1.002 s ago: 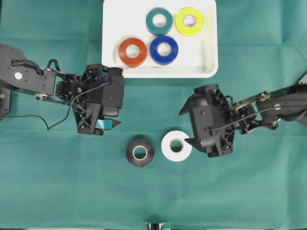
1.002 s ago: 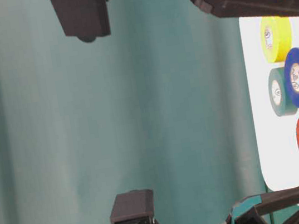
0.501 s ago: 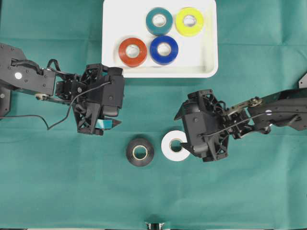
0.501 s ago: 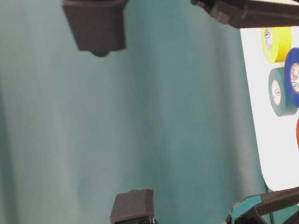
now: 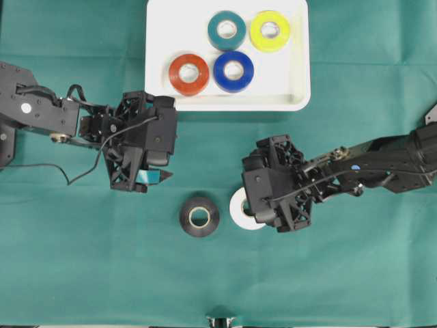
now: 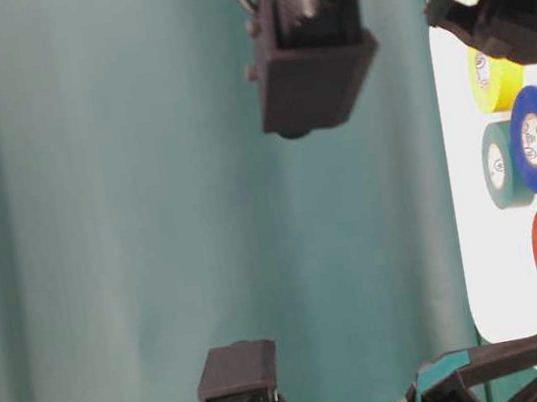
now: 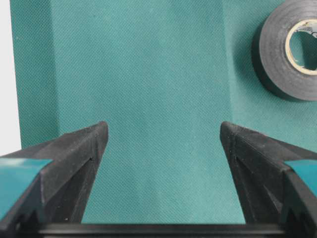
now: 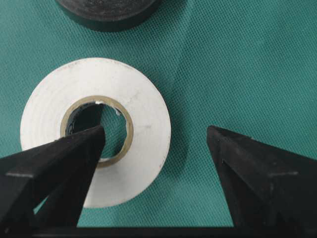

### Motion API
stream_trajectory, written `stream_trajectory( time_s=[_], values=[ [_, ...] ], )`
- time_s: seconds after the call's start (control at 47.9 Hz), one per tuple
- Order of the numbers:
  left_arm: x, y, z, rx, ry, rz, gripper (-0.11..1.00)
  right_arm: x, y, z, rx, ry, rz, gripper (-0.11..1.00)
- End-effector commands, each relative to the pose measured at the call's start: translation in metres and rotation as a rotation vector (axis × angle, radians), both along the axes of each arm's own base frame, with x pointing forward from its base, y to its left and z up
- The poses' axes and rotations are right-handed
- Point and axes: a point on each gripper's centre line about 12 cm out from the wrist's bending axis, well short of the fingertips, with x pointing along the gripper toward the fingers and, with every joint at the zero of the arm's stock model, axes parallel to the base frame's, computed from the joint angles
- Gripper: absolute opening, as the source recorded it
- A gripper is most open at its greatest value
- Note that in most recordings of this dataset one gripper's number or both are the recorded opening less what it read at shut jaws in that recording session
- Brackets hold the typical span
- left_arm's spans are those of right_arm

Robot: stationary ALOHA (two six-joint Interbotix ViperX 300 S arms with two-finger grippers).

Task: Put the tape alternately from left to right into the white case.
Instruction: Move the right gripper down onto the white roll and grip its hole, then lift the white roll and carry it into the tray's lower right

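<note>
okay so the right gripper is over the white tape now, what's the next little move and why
Probably lower a touch and close. In the right wrist view the right gripper is open, one finger over the white tape's core hole, the other outside the ring on the cloth, so the jaws straddle the roll's wall.

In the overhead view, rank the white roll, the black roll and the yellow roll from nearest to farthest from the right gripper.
1. White roll: directly under the open right gripper.
2. Black roll: on the cloth, just left of the white one.
3. Yellow roll: in the white case's far right corner.
</note>
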Motion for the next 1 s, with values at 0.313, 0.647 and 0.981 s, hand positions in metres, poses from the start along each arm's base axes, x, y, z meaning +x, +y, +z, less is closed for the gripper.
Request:
stream_trajectory(
  time_s=[0.313, 0.647, 0.981],
  values=[
    [0.0044, -0.0009, 0.0105, -0.004, -0.037, 0.000, 0.94, 0.0094, 0.0037, 0.0076, 0.027, -0.026, -0.020, 0.83],
    [0.0044, -0.0010, 0.0105, -0.005, -0.036, 0.001, 0.94, 0.0094, 0.0037, 0.0076, 0.035, -0.025, -0.030, 0.50],
    [0.0033, -0.0008, 0.0093, -0.004, -0.030, -0.001, 0.94, 0.0142, 0.0048, 0.0124, 0.038, -0.040, -0.030, 0.02]
  ],
)
